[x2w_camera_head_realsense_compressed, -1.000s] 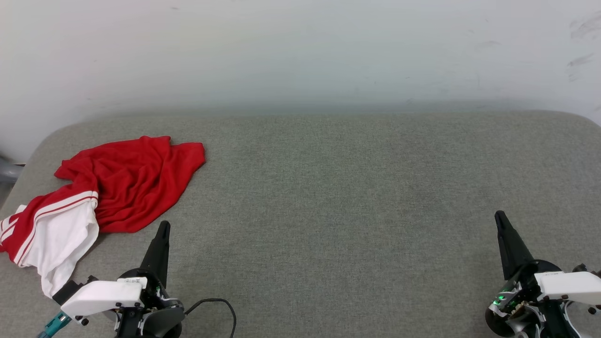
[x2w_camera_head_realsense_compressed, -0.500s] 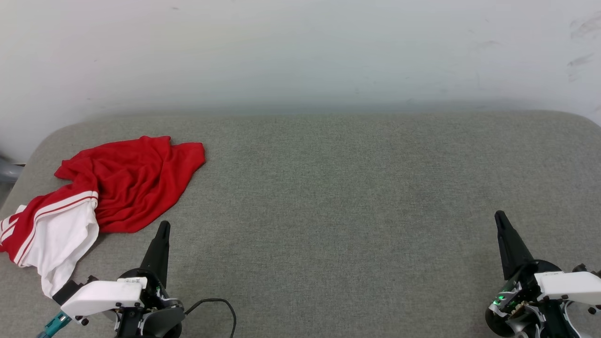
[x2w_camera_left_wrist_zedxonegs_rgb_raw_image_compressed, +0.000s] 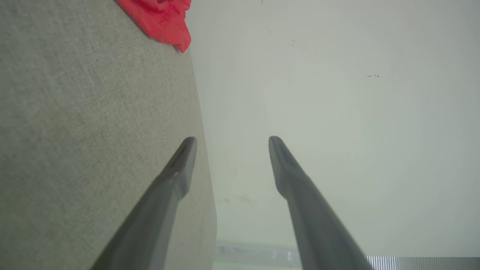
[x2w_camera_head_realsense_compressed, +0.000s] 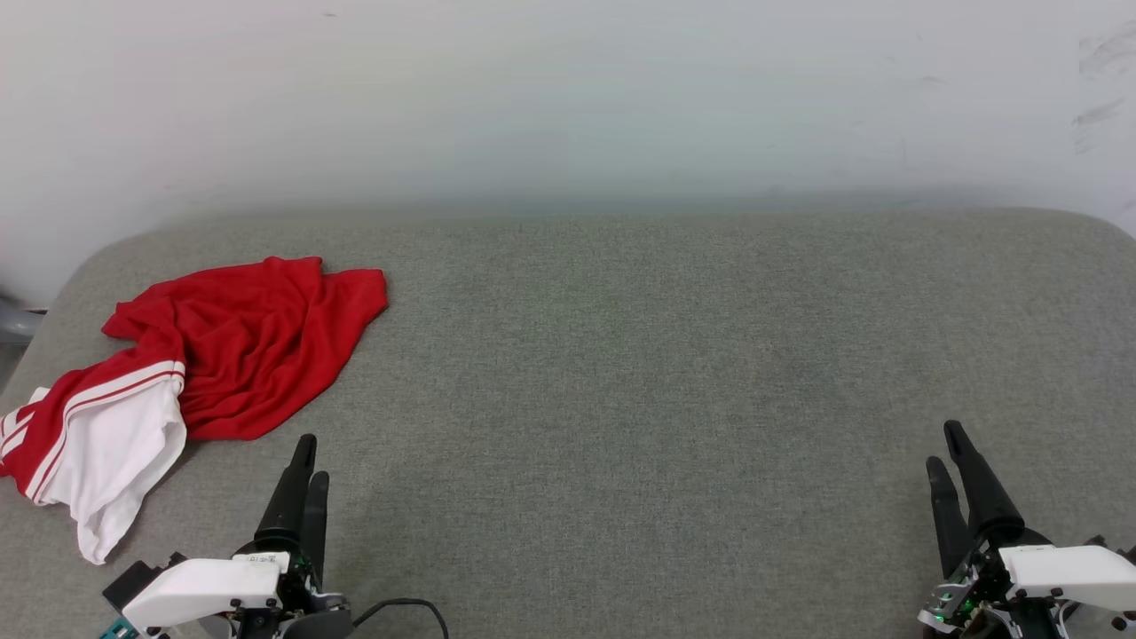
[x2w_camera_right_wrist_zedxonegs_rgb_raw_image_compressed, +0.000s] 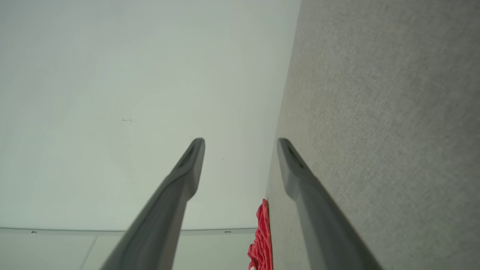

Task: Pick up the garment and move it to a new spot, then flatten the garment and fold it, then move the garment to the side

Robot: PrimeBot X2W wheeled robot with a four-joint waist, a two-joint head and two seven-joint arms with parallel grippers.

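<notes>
1. Garment (x2w_camera_head_realsense_compressed: 240, 355): red jersey with a white sleeve and red-white striped trim. It lies crumpled at the left end of the grey pad (x2w_camera_head_realsense_compressed: 621, 373). The white sleeve reaches the pad's left edge.
2. Left gripper (x2w_camera_head_realsense_compressed: 312, 459): over the pad's near edge, left part. It sits near the garment's near hem, not touching it.
3. Left wrist view: left gripper (x2w_camera_left_wrist_zedxonegs_rgb_raw_image_compressed: 232, 139) has its fingers spread wide and grips nothing. A red corner of the garment (x2w_camera_left_wrist_zedxonegs_rgb_raw_image_compressed: 161, 18) shows on the pad close to its far edge.
4. Right gripper (x2w_camera_head_realsense_compressed: 943, 444): over the pad's near edge at the right end, well apart from the garment.
5. Right wrist view: right gripper (x2w_camera_right_wrist_zedxonegs_rgb_raw_image_compressed: 240, 140) also has its fingers spread wide and is empty. A red strip of the garment (x2w_camera_right_wrist_zedxonegs_rgb_raw_image_compressed: 260, 240) shows at the pad's other end.
6. Black cable (x2w_camera_head_realsense_compressed: 408, 608): loops at the pad's near edge, just right of the left gripper.
7. Pale wall (x2w_camera_head_realsense_compressed: 568, 98): runs behind the pad's far edge.
</notes>
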